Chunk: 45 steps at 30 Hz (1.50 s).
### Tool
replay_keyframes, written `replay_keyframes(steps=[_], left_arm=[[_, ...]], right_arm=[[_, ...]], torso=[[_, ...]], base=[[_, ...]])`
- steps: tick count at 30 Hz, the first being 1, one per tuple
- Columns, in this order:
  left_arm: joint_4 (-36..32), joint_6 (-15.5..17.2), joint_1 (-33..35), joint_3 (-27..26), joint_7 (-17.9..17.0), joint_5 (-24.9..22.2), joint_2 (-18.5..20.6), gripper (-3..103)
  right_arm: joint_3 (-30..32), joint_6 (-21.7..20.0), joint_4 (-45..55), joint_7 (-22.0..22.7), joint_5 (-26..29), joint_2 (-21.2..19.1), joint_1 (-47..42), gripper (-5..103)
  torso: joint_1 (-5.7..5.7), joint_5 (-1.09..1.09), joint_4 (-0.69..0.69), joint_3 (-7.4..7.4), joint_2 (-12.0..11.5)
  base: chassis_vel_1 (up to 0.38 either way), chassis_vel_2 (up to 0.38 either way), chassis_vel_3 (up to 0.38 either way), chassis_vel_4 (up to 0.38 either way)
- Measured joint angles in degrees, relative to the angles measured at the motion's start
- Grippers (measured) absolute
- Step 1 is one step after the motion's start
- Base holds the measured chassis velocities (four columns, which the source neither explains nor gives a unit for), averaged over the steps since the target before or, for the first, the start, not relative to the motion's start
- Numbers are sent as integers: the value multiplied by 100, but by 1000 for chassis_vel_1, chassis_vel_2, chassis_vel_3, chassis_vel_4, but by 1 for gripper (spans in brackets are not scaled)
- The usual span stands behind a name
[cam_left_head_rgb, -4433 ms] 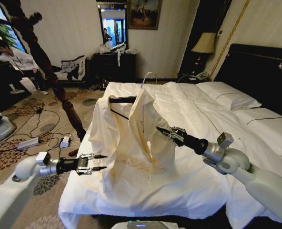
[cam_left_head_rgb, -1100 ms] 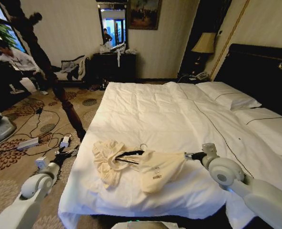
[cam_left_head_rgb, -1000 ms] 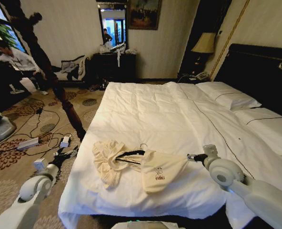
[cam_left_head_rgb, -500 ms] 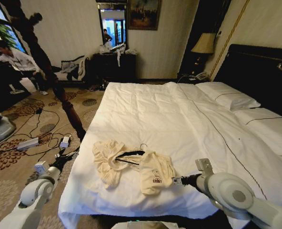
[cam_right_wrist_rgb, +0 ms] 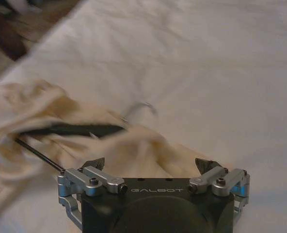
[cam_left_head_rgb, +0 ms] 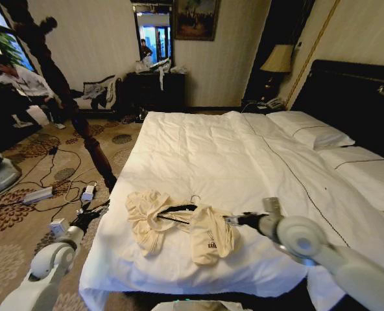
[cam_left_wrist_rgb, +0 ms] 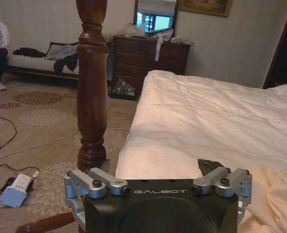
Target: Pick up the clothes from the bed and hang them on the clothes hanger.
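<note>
A cream shirt (cam_left_head_rgb: 150, 223) lies crumpled near the foot of the bed (cam_left_head_rgb: 244, 155), threaded on the dark clothes hanger (cam_left_head_rgb: 177, 209), whose silvery hook pokes out toward the back wall. My right gripper (cam_left_head_rgb: 234, 220) sits low at the shirt's right edge, its jaws open. In the right wrist view this gripper (cam_right_wrist_rgb: 151, 164) hovers over the cloth (cam_right_wrist_rgb: 17, 111), with the hanger bar (cam_right_wrist_rgb: 80, 129) just ahead. Off the bed's left edge, low over the carpet, my left gripper (cam_left_head_rgb: 91, 212) is open and holds nothing; its wrist view (cam_left_wrist_rgb: 151, 167) looks along the bed side (cam_left_wrist_rgb: 206, 121).
A turned wooden post (cam_left_head_rgb: 88, 129) stands close to the bed's left corner, near my left arm. Cables and a power strip (cam_left_head_rgb: 39, 193) lie on the carpet. Pillows (cam_left_head_rgb: 312, 133) and a black headboard are at the far right, and a dresser (cam_left_head_rgb: 156, 87) stands against the back wall.
The shirt, held up on the hanger earlier, now lies on the bed. Its right flap has bunched leftward. My right gripper dipped toward the bed's foot, then moved up to the shirt's edge.
</note>
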Motion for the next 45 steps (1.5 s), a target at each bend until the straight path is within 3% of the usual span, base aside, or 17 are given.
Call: replay_keyframes(steps=[4,6,10,15,29,42,45], left_arm=[[14,6,7,-20,-6,1,55,100],[25,6,7,-37,-5,-3,71,100],[97,6,15,-100,-8,-27,124,100],[160,5,16,-115,-7,-36,138,100],[316,-2,-164,97,-6,-30,125,100],[238,9,-151,250,-45,29,70,100],[224,9,-126,197,-47,26,93,100]], right_arm=[[-639,1,-537,-364,-561,430,629,100],[-823,-120,-656,-309,-615,558,822,100],[-1514,-558,-999,259,-612,998,1356,100],[-1902,-569,-1306,559,-652,1271,1604,100],[-1432,-587,-685,1227,-225,789,888,100],[-1344,-581,-1088,1293,-619,1024,741,103],[-1437,-581,-1137,1290,-717,1079,851,94]], torso=[[0,-1,-1,0,0],[0,-1,-1,0,0],[0,-1,-1,0,0],[0,-2,0,0,0],[-1,-2,-3,-1,2],[0,-1,-2,-1,1],[-1,-1,-1,-1,2]], base=[[0,0,0,0],[0,0,0,0],[0,0,0,0],[0,0,0,0],[0,0,0,0],[0,0,0,0],[0,0,0,0]])
